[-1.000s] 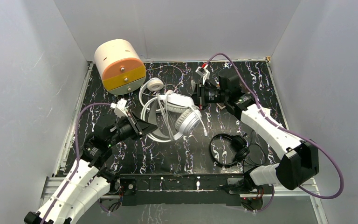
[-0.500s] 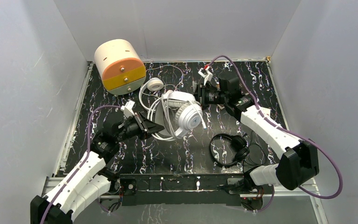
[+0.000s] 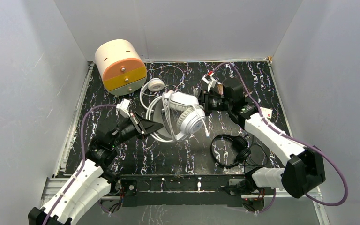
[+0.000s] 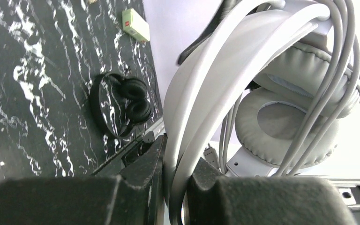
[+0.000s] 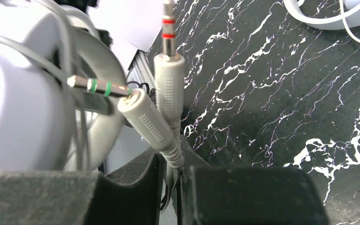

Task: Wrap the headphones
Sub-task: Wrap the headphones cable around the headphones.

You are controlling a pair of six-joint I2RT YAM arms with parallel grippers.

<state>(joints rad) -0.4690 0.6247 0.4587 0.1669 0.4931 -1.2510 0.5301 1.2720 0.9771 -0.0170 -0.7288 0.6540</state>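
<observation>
The big white over-ear headphones [image 3: 183, 112] are lifted and tilted at the middle of the table, with their cord wound round the headband and cups [image 4: 286, 122]. My left gripper [image 3: 157, 126] is shut on the headband [image 4: 201, 93], which runs between its jaws [image 4: 176, 176]. My right gripper [image 3: 202, 102] is at the far side of the pair, its jaws [image 5: 173, 173] narrowly parted. The cord ends lie loosely between them, and two grey jack plugs [image 5: 168, 79] stick out. The slimmer white pair [image 3: 155, 85] lies behind. The small black pair [image 3: 232, 149] lies at front right.
A cream drum with orange and yellow drawer fronts [image 3: 120, 65] stands at the back left. A small green-and-white box [image 4: 136, 24] lies on the black marbled table [image 3: 178, 154] near the right arm. White walls close in three sides.
My left gripper has barely moved the big white pair. My right gripper has moved slightly down and its jaws have eased apart round the cord ends.
</observation>
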